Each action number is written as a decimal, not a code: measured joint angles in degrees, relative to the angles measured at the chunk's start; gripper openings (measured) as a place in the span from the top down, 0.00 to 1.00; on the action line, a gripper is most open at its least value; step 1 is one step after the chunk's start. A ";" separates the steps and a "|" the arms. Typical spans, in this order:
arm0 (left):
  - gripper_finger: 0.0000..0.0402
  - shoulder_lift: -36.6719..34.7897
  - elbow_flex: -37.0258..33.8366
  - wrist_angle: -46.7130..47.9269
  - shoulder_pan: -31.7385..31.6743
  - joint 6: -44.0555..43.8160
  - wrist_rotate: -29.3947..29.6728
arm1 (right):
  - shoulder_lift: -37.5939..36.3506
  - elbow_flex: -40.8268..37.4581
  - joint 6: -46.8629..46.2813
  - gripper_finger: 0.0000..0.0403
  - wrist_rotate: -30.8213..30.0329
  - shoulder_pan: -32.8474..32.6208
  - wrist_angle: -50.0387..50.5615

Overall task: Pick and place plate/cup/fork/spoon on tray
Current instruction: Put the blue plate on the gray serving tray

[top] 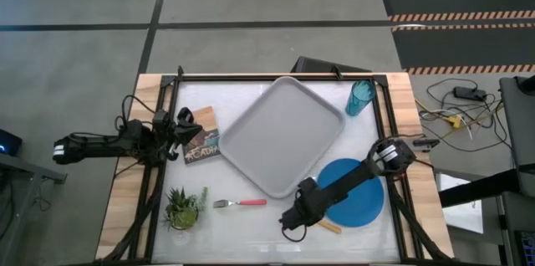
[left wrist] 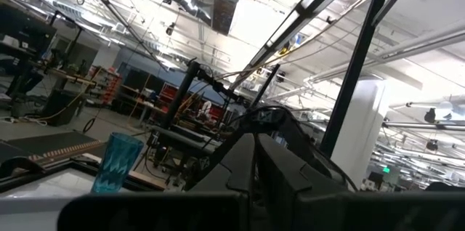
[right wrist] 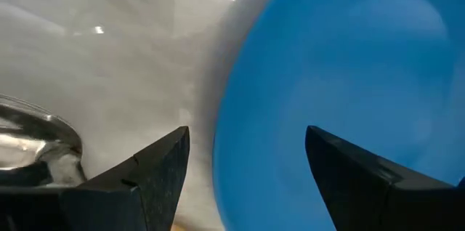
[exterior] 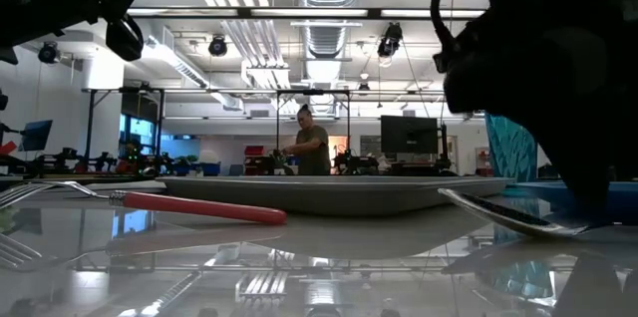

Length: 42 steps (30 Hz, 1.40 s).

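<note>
The grey tray lies askew mid-table, empty. The blue plate rests flat on the table at the tray's near right. My right gripper is open and low over the plate's left rim, one finger over the table and one over the plate; it also shows in the high view. The spoon lies beside it, bowl on the table and orange handle poking out from under the arm. The pink-handled fork lies near the front. The teal cup stands upright at the far right. My left gripper waits shut at the table's left.
A small potted plant stands at the near left corner. A book lies under my left gripper. A black frame rail runs along the table's edges. A person stands far off in the room.
</note>
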<state>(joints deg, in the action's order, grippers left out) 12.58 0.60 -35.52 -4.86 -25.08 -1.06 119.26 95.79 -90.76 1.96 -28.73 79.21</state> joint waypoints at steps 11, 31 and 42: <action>1.00 0.02 -0.02 0.01 0.00 -0.01 0.00 | 2.10 -0.92 0.38 0.36 -0.49 0.29 -0.12; 1.00 0.00 -0.02 0.01 0.02 -0.02 0.00 | 2.25 -0.94 2.85 0.96 1.65 0.50 0.03; 1.00 0.00 -0.02 0.01 0.00 -0.02 0.00 | 2.10 6.05 6.14 0.98 1.99 0.07 10.64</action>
<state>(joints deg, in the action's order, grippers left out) 12.58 0.58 -35.51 -4.86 -25.10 -1.06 121.36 101.84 -84.61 3.96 -28.66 89.86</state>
